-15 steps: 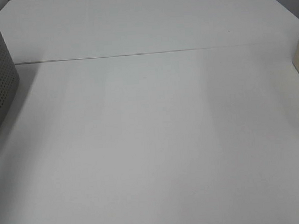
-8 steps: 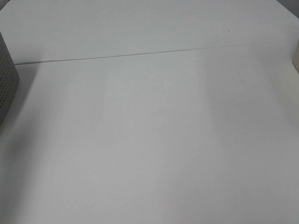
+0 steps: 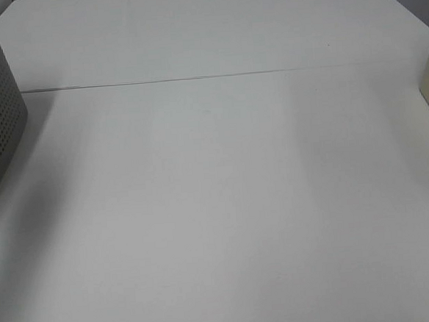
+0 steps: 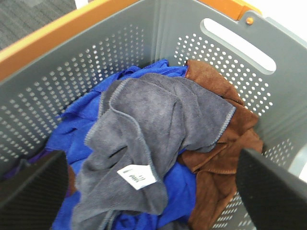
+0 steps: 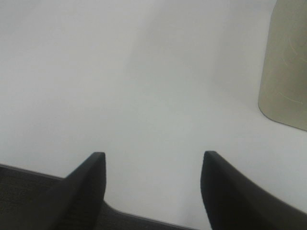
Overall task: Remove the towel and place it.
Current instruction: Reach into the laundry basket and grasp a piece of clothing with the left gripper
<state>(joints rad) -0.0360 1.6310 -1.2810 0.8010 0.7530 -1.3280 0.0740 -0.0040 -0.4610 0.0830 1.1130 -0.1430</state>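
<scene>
Charcoal terry, the towel (image 4: 158,115) lies crumpled atop a blue cloth (image 4: 79,122) and a brown cloth (image 4: 228,148) in the basket (image 4: 120,52). It looks soft, light and limp; a raised fold suits pinching. The left gripper (image 4: 148,158) hangs spread above it; the right gripper (image 5: 152,158) is spread over the worktop (image 5: 144,72).

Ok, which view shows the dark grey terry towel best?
Left wrist: the dark grey terry towel lies crumpled inside the grey perforated plastic basket. Exterior high shows only the basket's outer wall; right wrist shows no towel.
</scene>
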